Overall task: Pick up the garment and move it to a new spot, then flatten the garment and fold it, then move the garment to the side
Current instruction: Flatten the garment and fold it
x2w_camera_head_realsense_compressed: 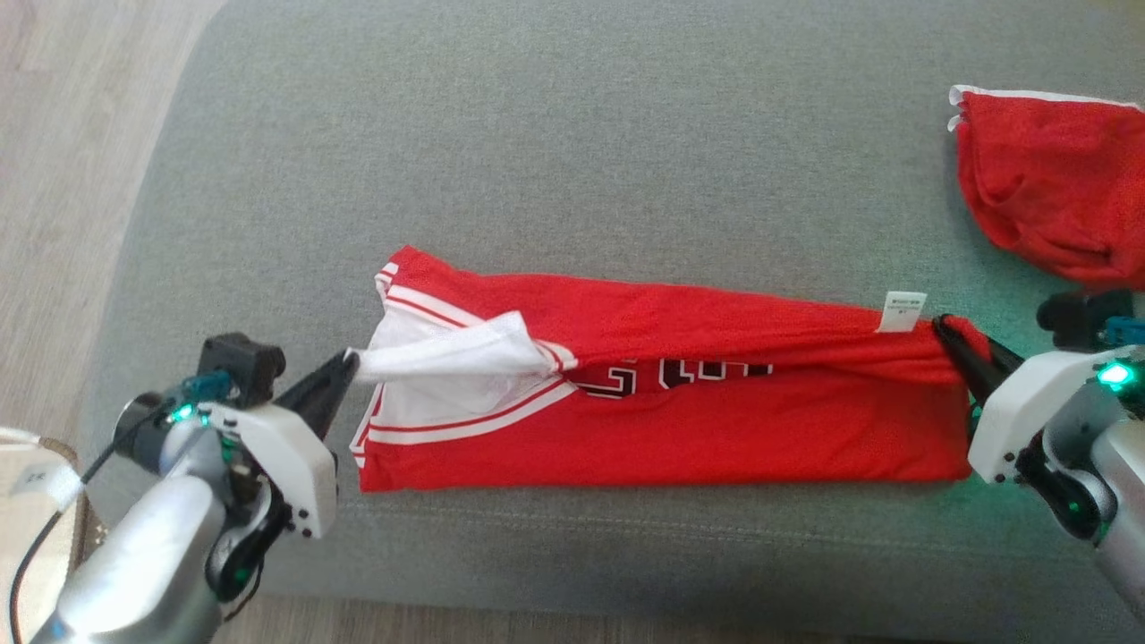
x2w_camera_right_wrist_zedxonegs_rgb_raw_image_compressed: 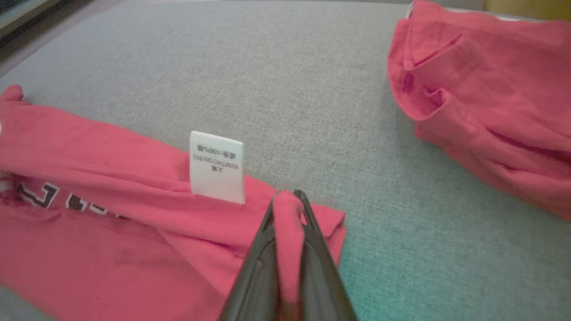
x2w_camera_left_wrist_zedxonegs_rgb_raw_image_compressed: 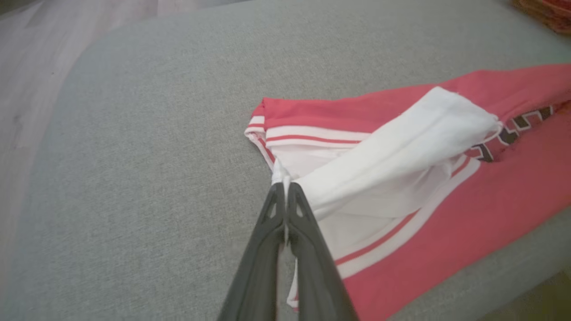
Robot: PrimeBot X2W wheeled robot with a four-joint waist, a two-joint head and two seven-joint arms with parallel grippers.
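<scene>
The jersey (x2w_camera_head_realsense_compressed: pixel 680 394), folded lengthwise into a long band, lay across the centre of the frame on the grey cushion (x2w_camera_head_realsense_compressed: pixel 572 134). At the band's left end, the left end effector (x2w_camera_head_realsense_compressed: pixel 344 371) was clamped on the white lining (x2w_camera_head_realsense_compressed: pixel 447 358). At the right end, just beside the label (x2w_camera_head_realsense_compressed: pixel 902 311), the right end effector (x2w_camera_head_realsense_compressed: pixel 948 333) was clamped on the red hem. A second garment (x2w_camera_head_realsense_compressed: pixel 1055 188) lay apart, upper right. Step judged in hand: folding. The next move likely called for opening both grippers and letting go of the two ends, with the band left at full length.
</scene>
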